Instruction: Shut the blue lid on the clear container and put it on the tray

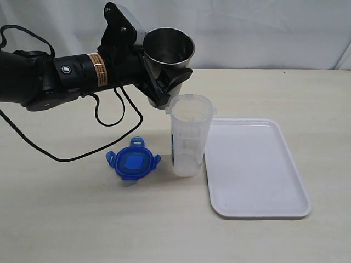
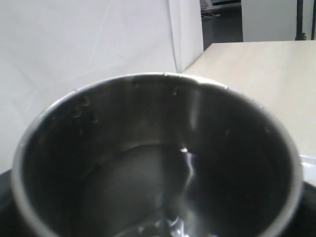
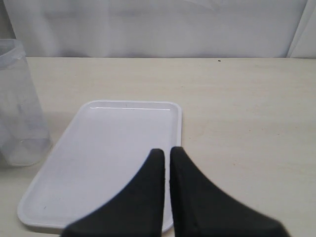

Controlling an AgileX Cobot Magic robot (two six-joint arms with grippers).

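While gripping the steel cup (image 1: pixel 169 48) just above the clear container (image 1: pixel 189 137) with the left gripper (image 1: pixel 166 86), holds the right gripper (image 3: pixel 167 158) nearly closed, empty, toward the tray (image 1: pixel 252 164).

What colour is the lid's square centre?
Light blue, paler than the rest of the blue lid; clearest in the exterior view.

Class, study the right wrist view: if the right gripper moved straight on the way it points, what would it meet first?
Probably the white tray: the right gripper points out over it. Its height above the tray is unclear.
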